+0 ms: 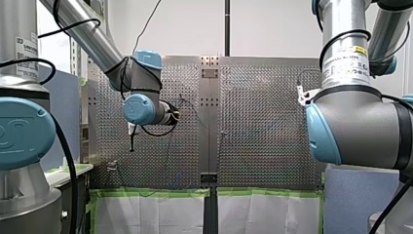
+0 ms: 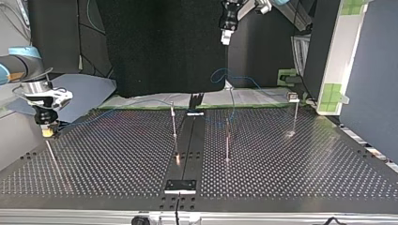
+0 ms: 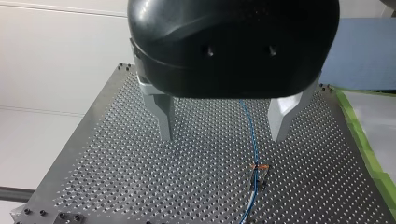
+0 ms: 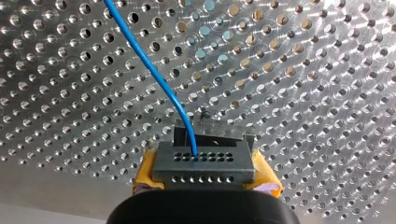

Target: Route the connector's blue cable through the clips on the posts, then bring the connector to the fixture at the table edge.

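Connector: a grey block with two rows of small holes in its face, the connector (image 4: 204, 163) is gripped just above the perforated tabletop (image 3: 116, 177).
Cable: a thin blue cable (image 4: 156, 77) is seen leaving the upper row of holes and arching away over the tabletop.
Right fingers: my right gripper (image 4: 205, 175) is clenched on the connector, which is pressed from both sides by the yellow pads (image 4: 267, 177).
Left fingers: the metal fingers (image 3: 164, 116) of my left gripper (image 3: 223, 135) are spread wide, with nothing grasped between them.
Writing: a label (image 1: 348, 61) with a yellow patch is carried on my right arm (image 1: 350, 122); its print cannot be read.
Top view only: the right gripper is placed low at the tabletop's far left, the left gripper is held high over the far edge, thin posts (image 2: 174, 123) are stood across the middle and right, and a dark fixture (image 2: 180, 185) is set at the near edge, well apart from the connector.
Left wrist view only: the cable is shown running under the left gripper past an orange clip (image 3: 259, 165); whether it is seated there cannot be told.
Front view: the connector is hidden.
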`<state>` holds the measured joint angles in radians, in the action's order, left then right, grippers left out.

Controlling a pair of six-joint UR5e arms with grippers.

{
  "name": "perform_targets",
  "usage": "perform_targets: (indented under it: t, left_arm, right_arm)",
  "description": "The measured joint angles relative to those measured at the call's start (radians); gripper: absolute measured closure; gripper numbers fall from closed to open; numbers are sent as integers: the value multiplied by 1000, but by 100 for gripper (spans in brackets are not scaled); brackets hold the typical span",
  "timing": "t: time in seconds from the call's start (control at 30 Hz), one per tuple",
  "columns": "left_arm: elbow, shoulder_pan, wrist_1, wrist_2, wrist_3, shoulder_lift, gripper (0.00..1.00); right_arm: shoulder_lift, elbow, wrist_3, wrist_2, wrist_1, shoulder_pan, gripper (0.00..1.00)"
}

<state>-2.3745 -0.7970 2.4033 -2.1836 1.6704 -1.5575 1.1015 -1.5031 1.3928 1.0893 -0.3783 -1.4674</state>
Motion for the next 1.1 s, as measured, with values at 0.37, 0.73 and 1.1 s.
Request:
perform_targets:
  t: [0.37, 0.73, 1.1]
  left_arm:
    - [0, 0, 5, -1, 0, 0, 0]
    - [-1, -1, 7, -1, 0, 0, 0]
    - [-1, -2, 8, -1, 0, 0, 0]
  right_arm:
    - [-3, 2, 29, -5, -15, -1, 100]
    - [-7, 1, 61, -14, -16, -2, 100]
    - [-11, 1, 74, -15, -22, -4, 100]
